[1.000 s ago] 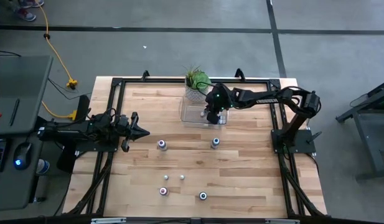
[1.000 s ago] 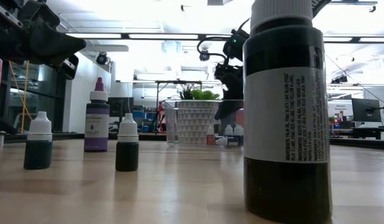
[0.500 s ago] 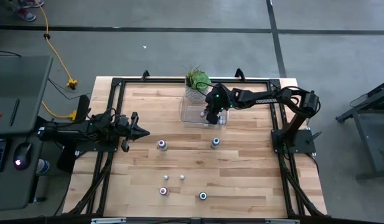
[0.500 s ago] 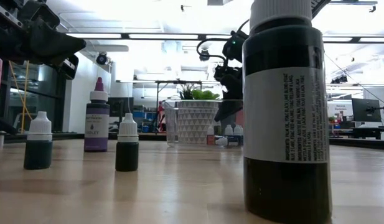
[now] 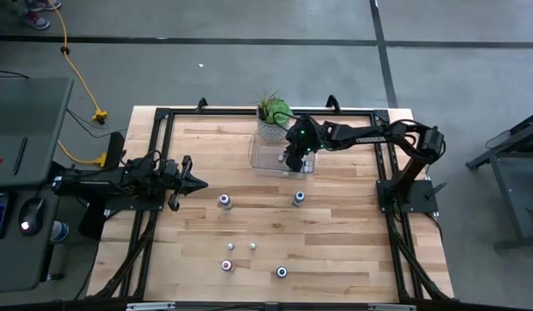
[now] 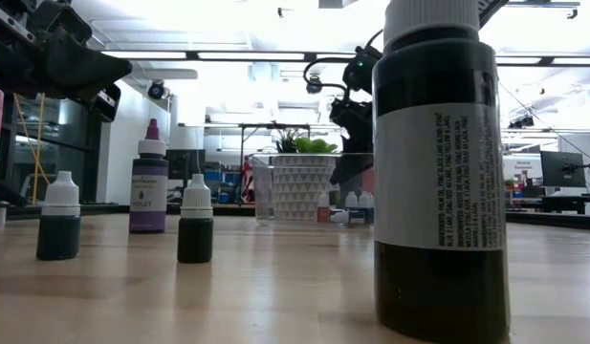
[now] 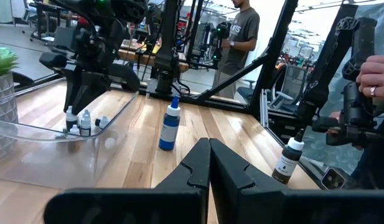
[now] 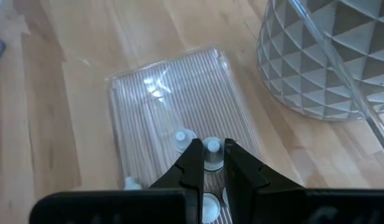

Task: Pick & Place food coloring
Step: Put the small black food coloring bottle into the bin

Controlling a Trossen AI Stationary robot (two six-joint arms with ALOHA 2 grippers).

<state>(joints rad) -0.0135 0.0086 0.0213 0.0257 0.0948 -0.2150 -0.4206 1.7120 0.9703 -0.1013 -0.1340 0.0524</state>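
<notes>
Right tool (image 8: 207,163) hangs over the clear tray (image 5: 268,161) at the far side of the table (image 5: 335,233), just in front of the potted plant (image 5: 271,113). Its two fingers are nearly closed around a tiny white-capped bottle (image 8: 211,154), which sits between them above the ribbed tray floor; another small white-capped bottle (image 8: 181,138) stands just beside it in the tray, and further white caps show close by. From table height, the tool (image 6: 353,170) reaches down into the tray beside two small bottles (image 6: 358,203).

Left tool (image 7: 210,163) rests low at the left edge of the table, well apart from the tray, with its fingers pressed together and nothing between them.

Other food coloring bottles stand loose on the table: a purple-topped one (image 5: 224,201) and a blue-topped one (image 5: 298,199) mid-table, two tiny white caps (image 5: 241,246) nearer the front, then a reddish one (image 5: 226,265) and a black one (image 5: 282,272) near the front edge. Seen from the left wrist, a blue bottle (image 7: 171,126) stands upright beside the tray, and a person's hand (image 7: 374,70) shows beyond the table.
</notes>
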